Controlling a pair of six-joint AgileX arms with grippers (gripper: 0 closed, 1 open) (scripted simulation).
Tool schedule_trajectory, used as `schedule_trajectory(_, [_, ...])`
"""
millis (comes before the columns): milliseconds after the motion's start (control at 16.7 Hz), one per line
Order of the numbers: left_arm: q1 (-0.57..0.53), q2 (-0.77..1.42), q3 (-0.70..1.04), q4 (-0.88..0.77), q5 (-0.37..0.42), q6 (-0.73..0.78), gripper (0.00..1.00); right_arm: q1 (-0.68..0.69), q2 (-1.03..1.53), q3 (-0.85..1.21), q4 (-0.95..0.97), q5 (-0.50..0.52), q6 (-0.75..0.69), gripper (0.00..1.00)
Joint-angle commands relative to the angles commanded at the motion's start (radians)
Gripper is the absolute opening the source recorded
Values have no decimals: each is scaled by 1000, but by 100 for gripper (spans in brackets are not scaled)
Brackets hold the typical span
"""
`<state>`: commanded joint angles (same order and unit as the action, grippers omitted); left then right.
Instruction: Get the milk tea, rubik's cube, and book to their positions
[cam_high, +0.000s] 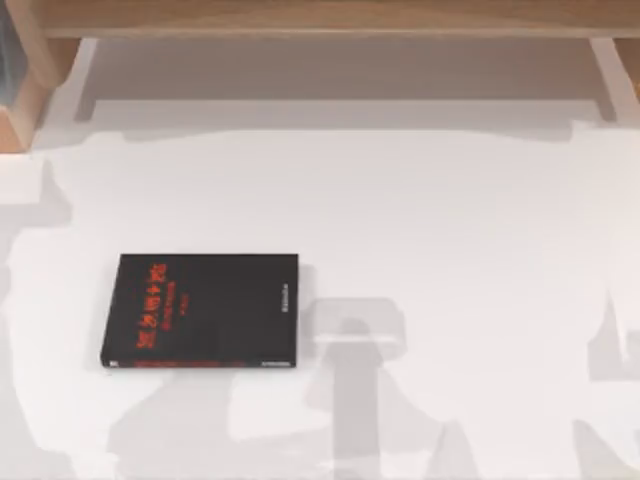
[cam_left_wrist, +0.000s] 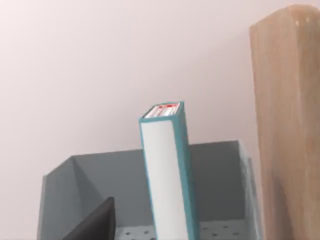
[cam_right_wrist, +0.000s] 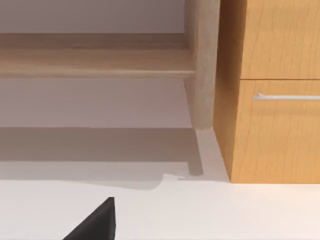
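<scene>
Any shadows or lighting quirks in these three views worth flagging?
Top view: soft grey shadows fall across the white table, including an arm-shaped one right of the black book. Left wrist view: even light on the upright cyan book in the grey bin. Right wrist view: a shadow band lies under the wooden shelf.

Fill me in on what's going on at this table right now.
Nothing is being handled at this moment. The light-blue book stands upright in a grey bin beside a wooden post, seen from the left wrist camera. A black book with red lettering lies flat on the white table, on its left side. The right wrist camera faces a wooden cabinet.
</scene>
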<state>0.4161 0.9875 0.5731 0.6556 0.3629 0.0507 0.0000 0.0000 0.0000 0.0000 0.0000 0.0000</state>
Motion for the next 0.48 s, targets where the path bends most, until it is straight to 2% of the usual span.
schedule_trajectory(240, [-169,-442,-205,-234,-166,-24,100,0,0,0,0,0,0,100])
schedule_trajectory(480, [-314,-784,-411,-472,-288,-41,100,0,0,0,0,0,0,100])
